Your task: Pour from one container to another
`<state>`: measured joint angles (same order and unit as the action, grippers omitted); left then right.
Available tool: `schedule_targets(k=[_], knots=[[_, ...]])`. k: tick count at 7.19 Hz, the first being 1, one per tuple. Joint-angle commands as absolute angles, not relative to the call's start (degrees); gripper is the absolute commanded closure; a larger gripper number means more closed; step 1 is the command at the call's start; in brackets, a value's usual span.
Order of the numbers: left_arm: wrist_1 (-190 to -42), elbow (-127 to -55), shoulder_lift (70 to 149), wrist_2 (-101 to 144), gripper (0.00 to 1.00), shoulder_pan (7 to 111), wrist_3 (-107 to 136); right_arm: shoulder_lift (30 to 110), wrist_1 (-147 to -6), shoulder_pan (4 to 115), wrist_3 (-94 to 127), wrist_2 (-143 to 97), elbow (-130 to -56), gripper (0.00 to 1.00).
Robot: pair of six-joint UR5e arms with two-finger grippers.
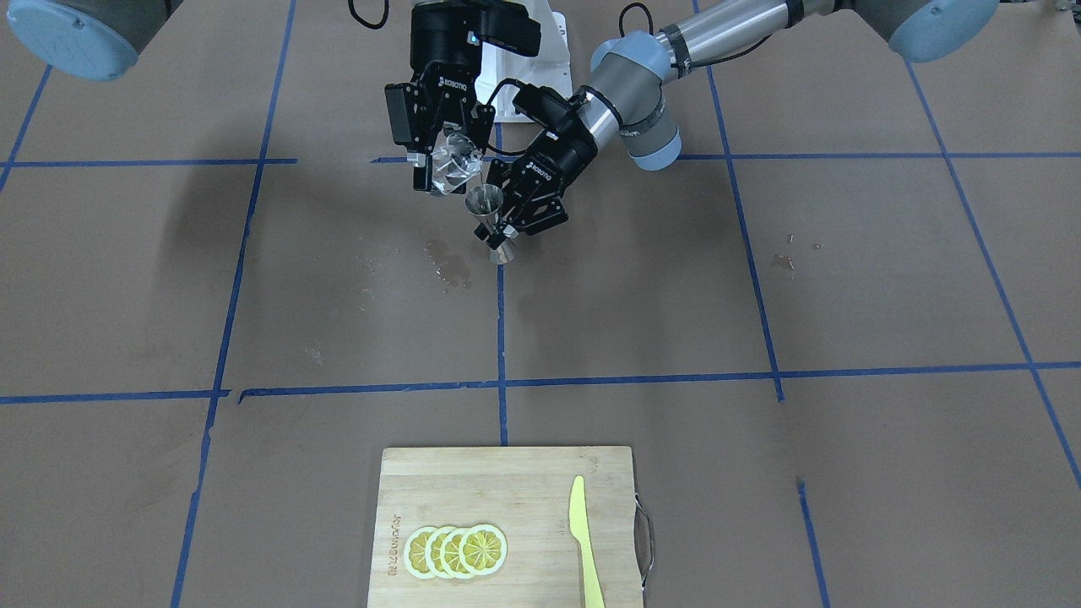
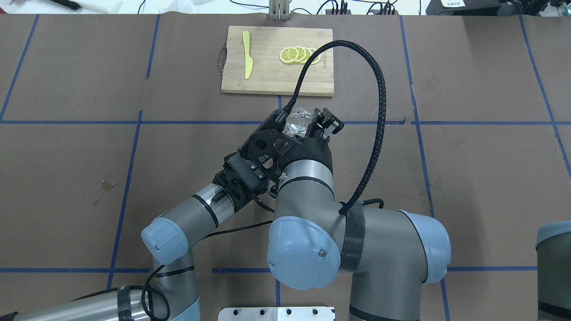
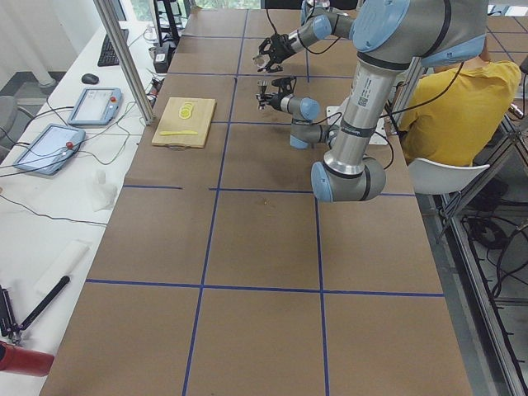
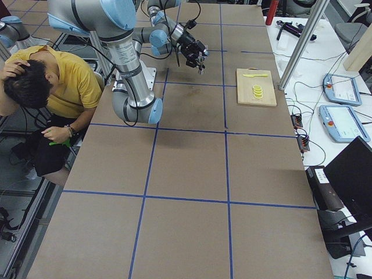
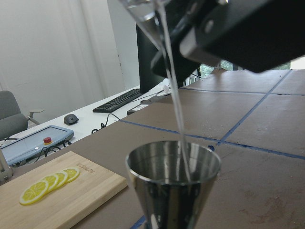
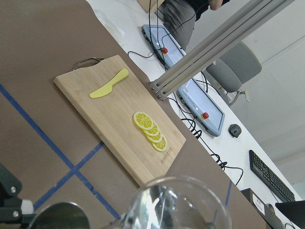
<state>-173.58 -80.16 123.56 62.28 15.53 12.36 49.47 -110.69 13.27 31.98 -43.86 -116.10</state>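
Desk [image 1: 760,279] papered brown with a blue tape grid; pouring at its middle.

Right tool [image 1: 446,173]: closed around the clear glass cup [image 1: 460,156], which is tilted with its lip above the steel jigger [image 1: 485,203]. A thin stream [image 5: 174,95] runs from the lip into the jigger's upper cone. Left tool [image 1: 509,224]: clamped on the jigger at its narrow waist, holding it upright just beside the cup. Wet patches [image 1: 448,262] lie on the desk near the jigger's foot. At the edge opposite the robot is a bamboo cutting board [image 1: 507,481] bearing four overlapped lemon slices [image 1: 456,551] and a yellow knife [image 1: 583,540], well apart from both tools.
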Motion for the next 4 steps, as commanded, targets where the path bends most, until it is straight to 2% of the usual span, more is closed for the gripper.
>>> schedule_targets(k=[1, 4], knots=[[-173.6, -80.2, 123.6, 62.3, 1.00, 15.5, 12.4, 48.5, -112.7, 13.4, 30.7, -43.2, -116.0, 1.00], [-173.6, -80.2, 123.6, 62.3, 1.00, 15.5, 12.4, 48.4, -113.0, 13.8, 28.1, -42.5, -116.0, 1.00]])
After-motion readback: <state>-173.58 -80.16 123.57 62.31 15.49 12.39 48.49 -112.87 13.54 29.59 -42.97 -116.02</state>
